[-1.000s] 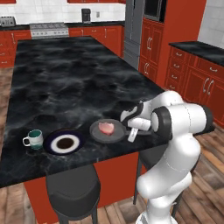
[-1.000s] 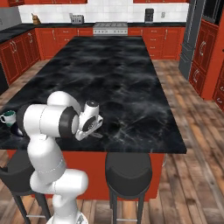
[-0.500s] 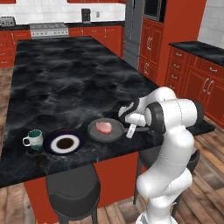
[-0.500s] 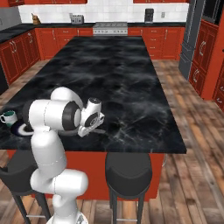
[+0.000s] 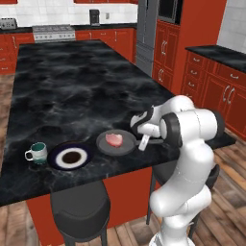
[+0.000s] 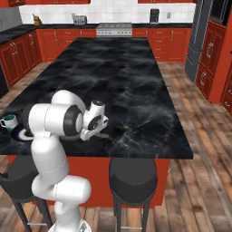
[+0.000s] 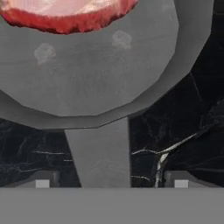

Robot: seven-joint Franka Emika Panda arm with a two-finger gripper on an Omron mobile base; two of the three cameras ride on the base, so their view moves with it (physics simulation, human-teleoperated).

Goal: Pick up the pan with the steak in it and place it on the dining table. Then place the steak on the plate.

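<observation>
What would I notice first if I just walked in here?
Probably the pink steak lying in the grey pan near the front edge of the big black marble dining table. Right beside the pan sits a blue-rimmed plate, and the white robot's open gripper is at the pan's handle.

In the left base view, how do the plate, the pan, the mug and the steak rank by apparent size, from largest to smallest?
1. The plate and the pan look about alike, and both sit at similar distance, so I would not rank one above the other.
2. The mug.
3. The steak, lying in the pan, is only slightly smaller.
</observation>
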